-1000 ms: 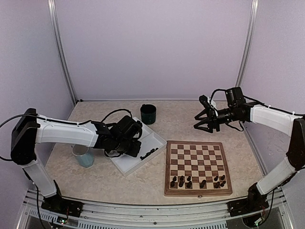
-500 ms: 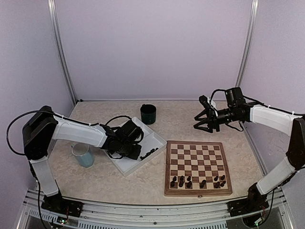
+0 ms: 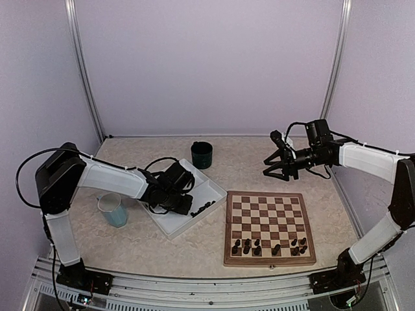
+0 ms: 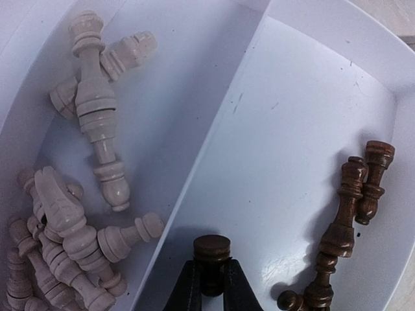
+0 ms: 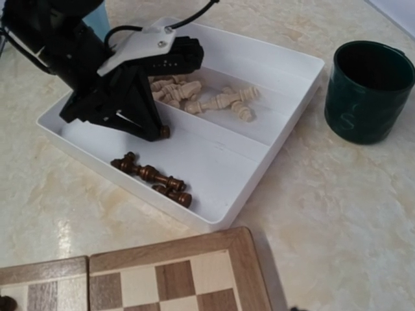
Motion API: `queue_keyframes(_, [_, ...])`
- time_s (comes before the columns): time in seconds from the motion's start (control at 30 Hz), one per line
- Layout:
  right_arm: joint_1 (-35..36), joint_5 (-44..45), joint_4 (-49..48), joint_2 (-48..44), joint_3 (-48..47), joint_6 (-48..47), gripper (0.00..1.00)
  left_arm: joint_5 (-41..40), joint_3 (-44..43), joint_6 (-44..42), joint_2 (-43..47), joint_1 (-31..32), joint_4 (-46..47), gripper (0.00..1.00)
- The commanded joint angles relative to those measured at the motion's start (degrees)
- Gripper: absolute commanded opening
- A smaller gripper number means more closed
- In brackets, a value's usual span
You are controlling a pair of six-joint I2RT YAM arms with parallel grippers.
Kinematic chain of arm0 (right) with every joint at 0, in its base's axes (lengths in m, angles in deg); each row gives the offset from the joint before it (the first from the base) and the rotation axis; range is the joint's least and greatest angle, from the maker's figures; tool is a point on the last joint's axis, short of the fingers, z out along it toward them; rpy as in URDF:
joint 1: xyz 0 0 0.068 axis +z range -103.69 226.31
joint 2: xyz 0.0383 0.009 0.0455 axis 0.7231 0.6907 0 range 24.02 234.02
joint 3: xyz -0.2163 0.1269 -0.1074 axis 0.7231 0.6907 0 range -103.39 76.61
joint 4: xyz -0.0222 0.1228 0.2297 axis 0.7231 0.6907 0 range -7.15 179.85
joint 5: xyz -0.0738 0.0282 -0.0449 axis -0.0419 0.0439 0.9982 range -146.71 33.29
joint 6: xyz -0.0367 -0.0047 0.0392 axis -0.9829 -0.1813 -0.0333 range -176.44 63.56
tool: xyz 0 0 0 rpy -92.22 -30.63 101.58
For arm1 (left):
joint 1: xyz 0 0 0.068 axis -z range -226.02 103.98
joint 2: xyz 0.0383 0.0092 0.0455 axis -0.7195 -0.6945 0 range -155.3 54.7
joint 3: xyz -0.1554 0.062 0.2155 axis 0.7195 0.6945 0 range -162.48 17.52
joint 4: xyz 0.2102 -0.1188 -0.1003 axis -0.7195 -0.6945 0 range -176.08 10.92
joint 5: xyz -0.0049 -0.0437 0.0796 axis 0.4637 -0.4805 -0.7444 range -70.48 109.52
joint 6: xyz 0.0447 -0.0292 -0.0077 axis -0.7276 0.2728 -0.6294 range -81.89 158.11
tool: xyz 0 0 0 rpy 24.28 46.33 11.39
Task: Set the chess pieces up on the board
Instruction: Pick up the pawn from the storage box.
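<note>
The left claw (image 4: 212, 271) is pressing its two fingers together on the round head of one dark piece (image 4: 212, 247), so it is closed with this piece in its grip. The piece is sitting low in the tray (image 4: 285, 110), in the compartment on the side of the board and just beside the dividing wall. We cannot tell whether it is touching the tray floor. A few more dark chessmen (image 4: 343, 207) are lying on their sides in the same compartment, near the outer wall. The other compartment is holding the pale chessmen (image 4: 91, 110), all lying in a loose heap.

Going outward, the board (image 3: 269, 214) is lying on the surface (image 3: 194, 249) just to the right of the tray. The standing dark men (image 3: 247, 245) are occupying its two nearest rows, with gaps between them. We are seeing no pale piece on the board. So we are judging the task as less than half done: the dark side is partly filled and the whole pale side is waiting.

The left arm is reaching from its base across to the tray, with the elbow raised and the wrist pointing down into it. The right arm is bending inward, and the right claw (image 3: 268, 166) is hanging above the surface beyond the far edge of the board, with fingers apart and nothing between them.
</note>
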Motion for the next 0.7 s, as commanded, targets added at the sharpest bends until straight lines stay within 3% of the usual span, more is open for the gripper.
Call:
queue_keyframes(0.0, [-0.4,-2.2,1.5,0.0,-1.3,-0.2,0.52,2.4,-1.5,-2.2,-0.4,0.2,-1.0,0.09])
queue_keyframes(0.2, [8.1,6.5,8.5,-1.8,-5.1,-9.1,0.51,6.3,-6.2,-5.1,7.6,1.1,-12.0,0.09])
queue_keyframes(0.37, [19.6,17.4,14.7,-2.1,-9.1,-17.8,0.5,20.8,-10.4,-6.8,12.6,0.4,-18.1,0.09])
queue_keyframes(0.67, [34.7,34.6,14.0,-0.2,-13.4,-20.0,0.49,40.5,-10.7,-2.9,16.1,0.7,-14.8,0.1])
